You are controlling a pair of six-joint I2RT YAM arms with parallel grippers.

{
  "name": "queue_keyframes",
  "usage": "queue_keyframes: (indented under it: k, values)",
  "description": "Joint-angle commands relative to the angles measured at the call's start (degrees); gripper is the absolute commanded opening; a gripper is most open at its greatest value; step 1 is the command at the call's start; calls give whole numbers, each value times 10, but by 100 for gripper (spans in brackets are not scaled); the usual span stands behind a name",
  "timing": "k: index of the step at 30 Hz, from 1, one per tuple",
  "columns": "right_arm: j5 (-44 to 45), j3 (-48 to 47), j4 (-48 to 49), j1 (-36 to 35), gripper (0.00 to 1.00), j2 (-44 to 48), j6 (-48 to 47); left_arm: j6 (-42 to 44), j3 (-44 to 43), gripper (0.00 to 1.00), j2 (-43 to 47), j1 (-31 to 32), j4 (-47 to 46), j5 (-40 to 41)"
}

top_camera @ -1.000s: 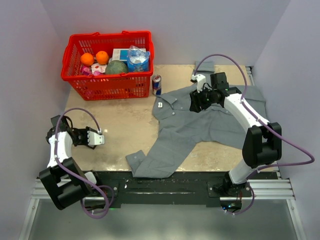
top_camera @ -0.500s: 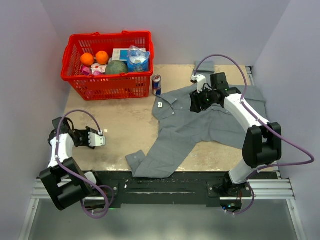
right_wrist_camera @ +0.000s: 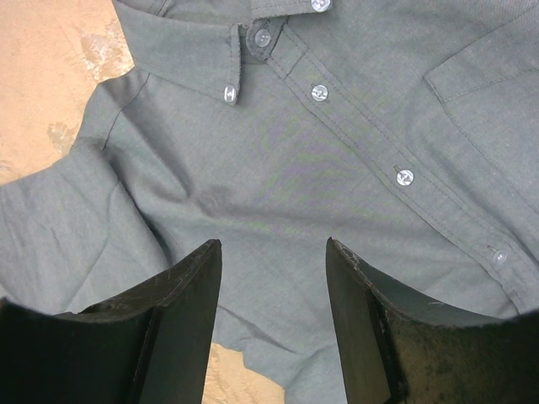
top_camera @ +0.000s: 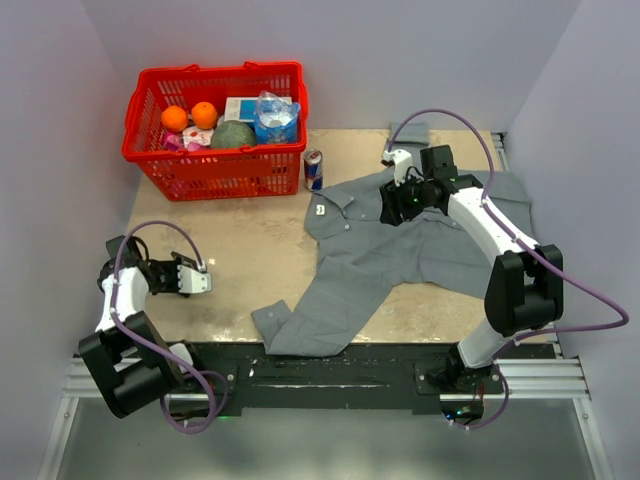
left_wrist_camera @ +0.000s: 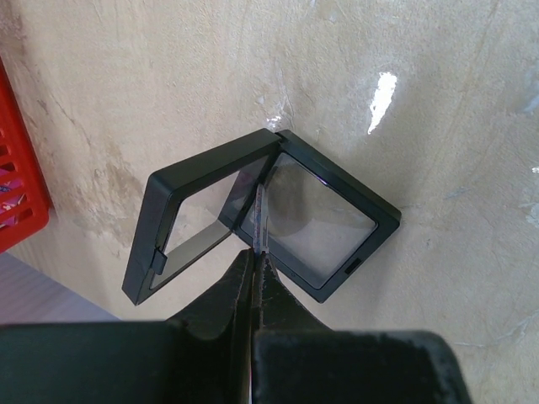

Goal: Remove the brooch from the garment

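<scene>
1. Over the grey shirt's (right_wrist_camera: 295,151) buttoned front, just below the collar, the right pincer (right_wrist_camera: 271,246) hovered with its jaws moderately wide and empty. It was placed, I judged, to search the cloth from above.
2. No reddish-pink brooch showed on the fabric in any view, so I could not tell where it was.
3. At the tabletop's (top_camera: 240,240) left side, the left pincer (left_wrist_camera: 257,252) was shut tight above an open black hinged display case (left_wrist_camera: 210,164) — probably staged there to receive the brooch.
</scene>
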State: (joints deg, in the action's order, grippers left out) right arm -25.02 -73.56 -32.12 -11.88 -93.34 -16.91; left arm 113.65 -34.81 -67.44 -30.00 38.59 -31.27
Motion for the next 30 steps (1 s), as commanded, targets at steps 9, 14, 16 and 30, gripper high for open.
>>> queue_keyframes:
  k: [9,14,16,30]
  values:
    - [3,-10,6,-2,56,12,5,323,-2,6,-17,-14,-11,-2]
    - [3,-8,7,-2,56,11,4,334,-6,23,-19,-24,-4,-1]
    - [3,-9,7,-2,56,11,4,337,-9,26,-20,-29,4,-3]
    - [1,-16,10,-2,56,-2,6,313,-15,40,-10,-37,47,13]
